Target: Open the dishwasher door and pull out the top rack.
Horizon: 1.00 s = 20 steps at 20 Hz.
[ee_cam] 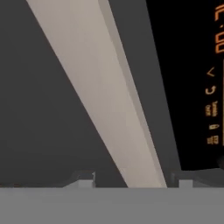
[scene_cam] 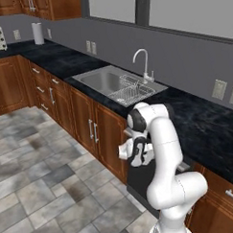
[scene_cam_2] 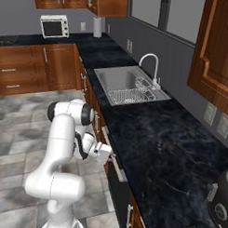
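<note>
While fingers (ee_cam: 86, 180) straddle handle (ee_cam: 100, 96), dishwasher door (ee_cam: 39, 109) shut.

- The white Franka arm with dark joints (scene_cam: 163, 150) folds forward from its base, elbow raised, forearm angled down.
- Its two-finger gripper (ee_cam: 135, 179) has its small dark fingertips (ee_cam: 86, 178) set apart, straddling a pale bar.

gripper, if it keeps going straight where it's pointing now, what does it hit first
Most likely the silver bar handle of the dishwasher door: it runs between the gripper's fingertips, very close ahead, though exact depth is unclear.
</note>
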{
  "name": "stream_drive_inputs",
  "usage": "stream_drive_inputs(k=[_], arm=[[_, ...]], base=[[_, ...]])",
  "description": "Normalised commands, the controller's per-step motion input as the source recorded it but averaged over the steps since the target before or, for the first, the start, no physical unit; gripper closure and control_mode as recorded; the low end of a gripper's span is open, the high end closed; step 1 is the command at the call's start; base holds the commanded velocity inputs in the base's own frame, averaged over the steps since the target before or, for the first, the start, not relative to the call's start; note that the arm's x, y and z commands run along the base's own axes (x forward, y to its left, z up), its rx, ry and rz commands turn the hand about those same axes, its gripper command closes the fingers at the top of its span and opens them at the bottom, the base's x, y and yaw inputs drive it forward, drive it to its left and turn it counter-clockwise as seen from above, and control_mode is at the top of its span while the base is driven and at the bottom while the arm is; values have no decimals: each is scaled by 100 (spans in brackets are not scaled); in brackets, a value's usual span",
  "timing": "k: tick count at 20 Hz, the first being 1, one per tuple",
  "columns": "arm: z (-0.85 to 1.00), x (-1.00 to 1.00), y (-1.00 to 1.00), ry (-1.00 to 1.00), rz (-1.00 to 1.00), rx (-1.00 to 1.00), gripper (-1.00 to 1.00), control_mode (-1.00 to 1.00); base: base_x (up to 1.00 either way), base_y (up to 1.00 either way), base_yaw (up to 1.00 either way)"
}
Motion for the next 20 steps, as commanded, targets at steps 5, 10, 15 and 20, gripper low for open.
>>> stream_drive_inputs(k=[5, 10, 15, 20], arm=[[-40, -12, 24, 0, 15, 3, 100, -100], [-36, -21, 53, 2, 16, 9, 100, -100], [-35, -27, 59, 5, 17, 16, 100, -100], [-37, -24, 73, 7, 15, 16, 100, -100]], base=[[0, 0, 0], [0, 0, 0], [0, 0, 0], [0, 0, 0]])
